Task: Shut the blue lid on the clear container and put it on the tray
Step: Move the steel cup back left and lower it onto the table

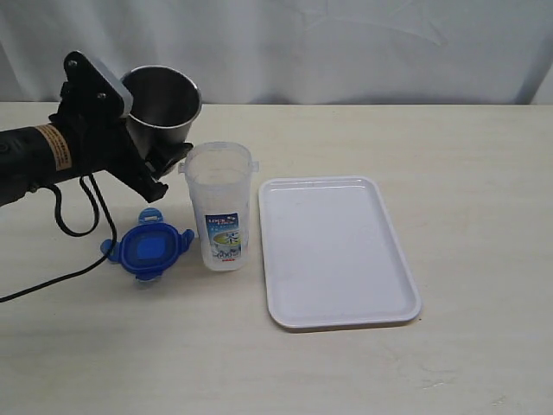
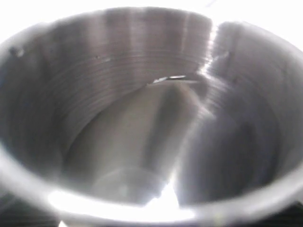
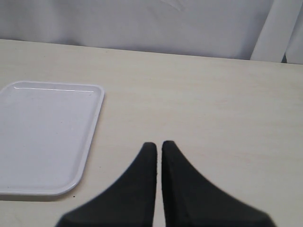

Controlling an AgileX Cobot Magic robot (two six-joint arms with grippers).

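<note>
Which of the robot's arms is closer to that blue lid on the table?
Left. The left arm, holding a steel cup in its jaws, hangs close by the blue lid. The right arm, jaws shut, is beyond the tray, on its side away from the lid.

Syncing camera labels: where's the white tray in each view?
Exterior: tray right of centre, flat on the table, beside the clear container.
Left wrist: not in it; only the inside of the steel cup shows.
Right wrist: tray partly in frame, off to one side of the shut right gripper.
Shared landmark: the table's back edge against the white curtain, in exterior and right wrist.
</note>
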